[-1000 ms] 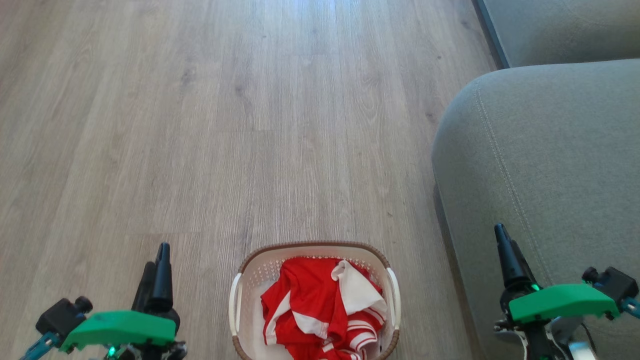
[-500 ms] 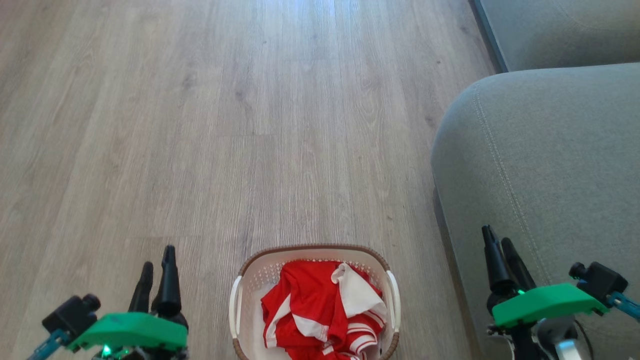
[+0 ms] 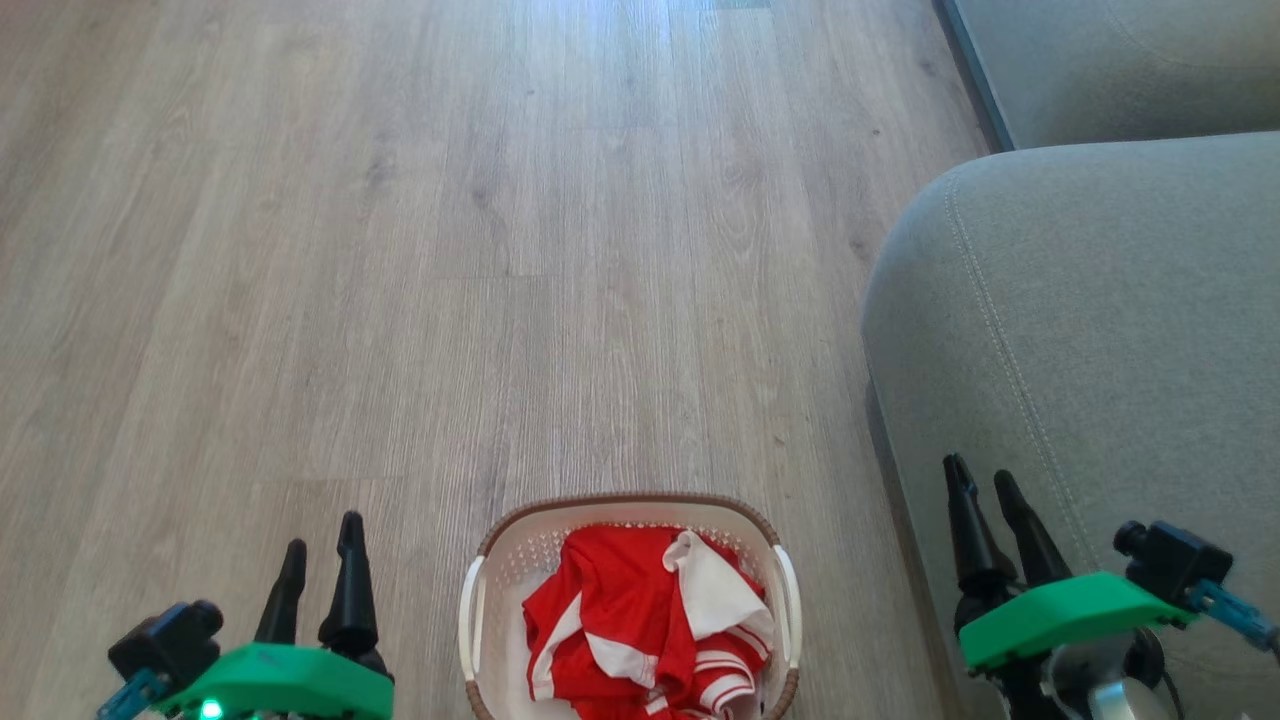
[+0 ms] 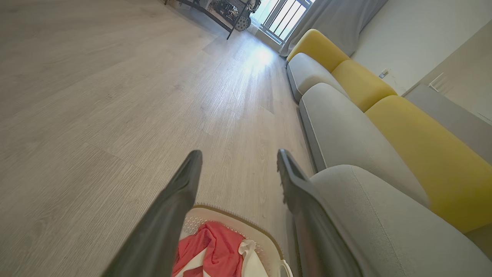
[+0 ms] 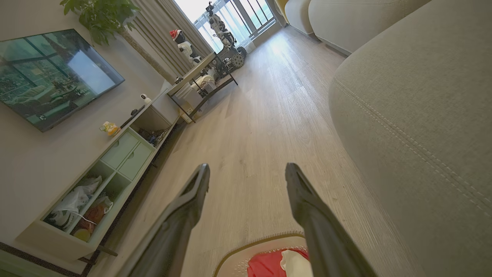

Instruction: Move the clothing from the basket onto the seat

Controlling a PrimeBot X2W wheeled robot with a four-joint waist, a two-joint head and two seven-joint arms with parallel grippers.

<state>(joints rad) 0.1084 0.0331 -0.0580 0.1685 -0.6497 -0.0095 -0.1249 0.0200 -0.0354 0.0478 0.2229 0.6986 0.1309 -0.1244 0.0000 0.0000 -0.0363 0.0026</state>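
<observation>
The red clothing (image 3: pixel 640 620) with white stripes lies bunched in the white basket (image 3: pixel 472 610), which stands on the wooden floor at the bottom centre of the head view. The grey-green seat (image 3: pixel 1100 320) fills the right side, close beside the basket. My left gripper (image 3: pixel 322 533) hangs open to the left of the basket, with nothing between its fingers. My right gripper (image 3: pixel 982 478) stands open over the seat's front edge, right of the basket. In the left wrist view, the left gripper (image 4: pixel 238 158) frames the clothing (image 4: pixel 209 250) and the basket (image 4: pixel 261 234). In the right wrist view, the right gripper (image 5: pixel 248 170) points above the basket (image 5: pixel 246 248).
Wooden floor (image 3: pixel 450 250) stretches ahead and to the left. A second sofa cushion (image 3: pixel 1120 60) lies beyond the seat, with yellow backrests (image 4: pixel 415 138) behind. A low media cabinet (image 5: pixel 115 169), a wall screen (image 5: pixel 50 73) and a metal-framed table (image 5: pixel 203 80) line the opposite wall.
Both grippers have turned about their wrists, so that the two fingers of each now show side by side. The right gripper has shifted left. The camera has tilted slightly.
</observation>
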